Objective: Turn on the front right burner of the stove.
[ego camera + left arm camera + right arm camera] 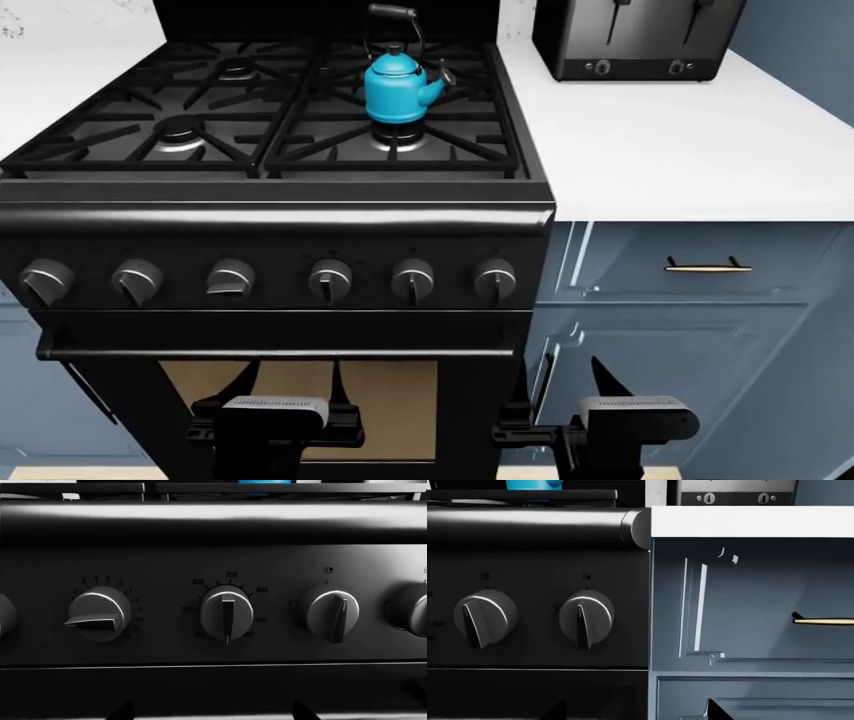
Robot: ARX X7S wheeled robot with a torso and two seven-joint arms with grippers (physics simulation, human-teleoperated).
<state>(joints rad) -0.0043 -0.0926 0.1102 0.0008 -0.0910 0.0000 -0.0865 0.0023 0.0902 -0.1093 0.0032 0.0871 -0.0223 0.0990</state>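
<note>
Both grippers — left (274, 425), right (607, 425) — low before the stove (267, 240), touching nothing; finger spread impossible to tell.

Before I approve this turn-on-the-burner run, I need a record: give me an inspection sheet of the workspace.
Surface: white countertop right of the stove.
Job's things: front right burner sits under the blue kettle; six knobs, third from left turned sideways, rightmost knob pointing down.
Clutter: toaster at the back of the counter.
Grippers: left gripper and right gripper low before the oven and cabinet, touching nothing; jaw state unclear.
Cables: nothing seen.
Surroundings: blue cabinets with a brass handle.
</note>
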